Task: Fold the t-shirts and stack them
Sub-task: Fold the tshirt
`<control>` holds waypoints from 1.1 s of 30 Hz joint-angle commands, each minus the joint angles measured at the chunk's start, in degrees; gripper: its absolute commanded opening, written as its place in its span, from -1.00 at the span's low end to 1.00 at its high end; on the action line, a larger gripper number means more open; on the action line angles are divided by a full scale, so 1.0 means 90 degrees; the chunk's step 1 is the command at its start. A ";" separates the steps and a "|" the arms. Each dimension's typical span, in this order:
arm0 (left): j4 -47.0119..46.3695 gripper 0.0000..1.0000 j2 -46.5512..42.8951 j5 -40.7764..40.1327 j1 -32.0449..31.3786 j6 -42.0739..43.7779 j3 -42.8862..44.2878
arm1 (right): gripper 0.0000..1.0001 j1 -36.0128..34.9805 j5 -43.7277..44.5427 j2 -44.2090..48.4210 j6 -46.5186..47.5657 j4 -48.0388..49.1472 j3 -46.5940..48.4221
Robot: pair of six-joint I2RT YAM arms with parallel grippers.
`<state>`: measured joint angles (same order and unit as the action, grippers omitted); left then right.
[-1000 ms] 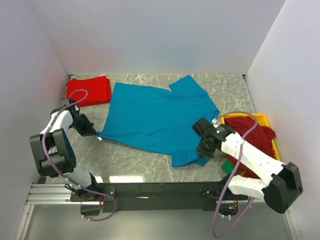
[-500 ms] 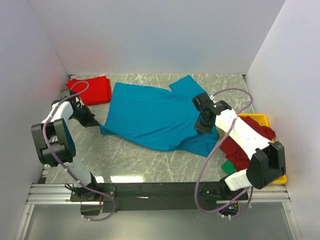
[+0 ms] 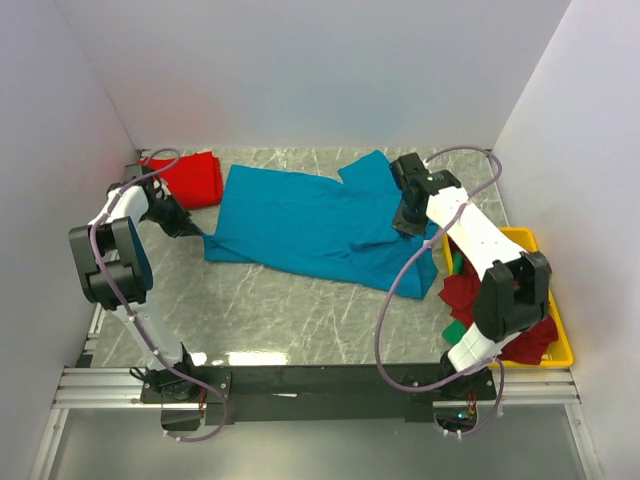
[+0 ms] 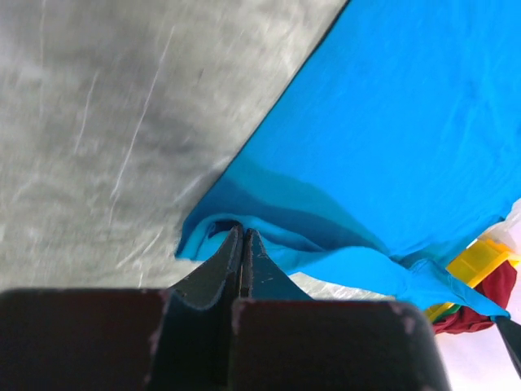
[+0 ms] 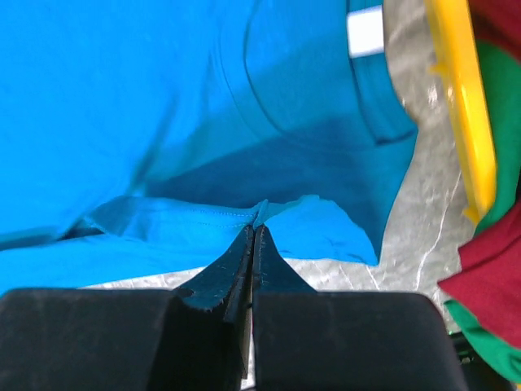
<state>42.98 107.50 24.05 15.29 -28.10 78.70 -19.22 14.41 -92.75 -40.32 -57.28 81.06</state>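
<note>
On table point(image 3: 300, 310), left gripper point(image 4: 242, 238), right gripper point(image 5: 253, 235) pinch t-shirt point(image 3: 300, 220).

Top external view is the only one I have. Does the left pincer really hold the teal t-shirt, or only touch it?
Observer: The left wrist view shows the left pincer shut on a bunched edge of the teal t-shirt.
Operator: And the other arm?
Observer: Its wrist view shows the right pincer shut on a folded hem of the same shirt.
Operator: Anything else there?
Observer: A white label shows on what looks like the neckband, beyond the pincer.
</note>
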 commanded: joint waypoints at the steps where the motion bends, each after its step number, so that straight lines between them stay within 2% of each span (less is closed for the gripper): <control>1: 0.0097 -0.99 0.0203 0.0208 -0.0048 0.0153 0.0532 | -1.00 0.0143 0.0254 -0.0231 0.0280 -0.0013 0.0650; 10: 0.0176 -0.99 0.0799 0.0433 -0.0195 0.0309 0.1167 | -1.00 0.0329 0.0400 -0.1022 0.0602 -0.0247 0.1774; 19: 0.0088 -0.99 0.1063 0.0306 -0.0332 0.0270 0.1539 | -1.00 0.0417 0.0527 -0.1589 0.0807 -0.0364 0.2399; 33: 0.0039 -0.99 0.1502 0.0443 -0.0410 0.0280 0.1998 | -1.00 0.0564 0.0752 -0.1755 0.0866 -0.0599 0.2703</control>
<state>43.75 120.20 27.09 12.12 -26.61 93.93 -14.87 18.90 -108.90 -33.26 -61.63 102.87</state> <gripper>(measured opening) 0.015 0.007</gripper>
